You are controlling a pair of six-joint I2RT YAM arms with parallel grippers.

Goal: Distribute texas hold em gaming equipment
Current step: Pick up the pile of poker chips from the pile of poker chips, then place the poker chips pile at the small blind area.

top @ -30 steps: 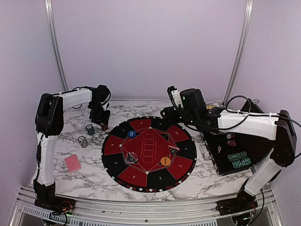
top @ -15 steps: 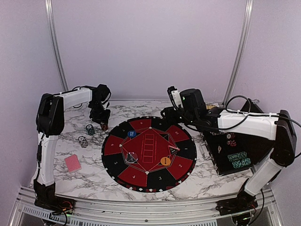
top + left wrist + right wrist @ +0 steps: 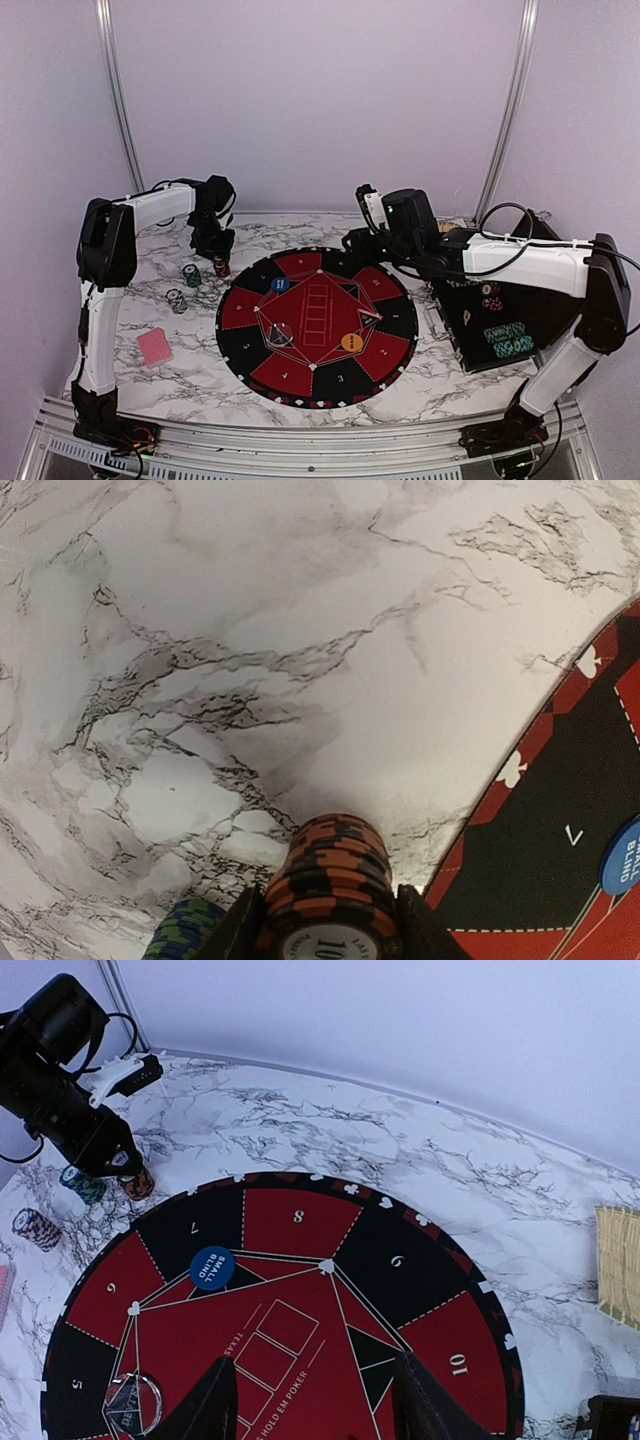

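My left gripper point(image 3: 332, 925) is shut on a stack of orange-and-black poker chips point(image 3: 335, 865), which stands on the marble just outside the mat's upper-left edge point(image 3: 221, 268). A blue-green chip stack point(image 3: 185, 932) stands close beside it on the left, and another stack point(image 3: 176, 298) stands nearer the front. A pink-backed card point(image 3: 155, 346) lies at the left front. On the mat point(image 3: 395, 320) lie a blue button point(image 3: 212, 1267), an orange button point(image 3: 351, 342) and a clear button point(image 3: 133, 1403). My right gripper point(image 3: 312, 1400) hangs open over the mat's far side, holding nothing.
The black case point(image 3: 470, 345) lies open at the right of the mat with several chips inside. A woven yellow object point(image 3: 620, 1265) lies behind the case. The back wall and metal frame posts stand close behind the table.
The left jaws have closed in onto the orange-and-black chip stack. The right arm has not moved.
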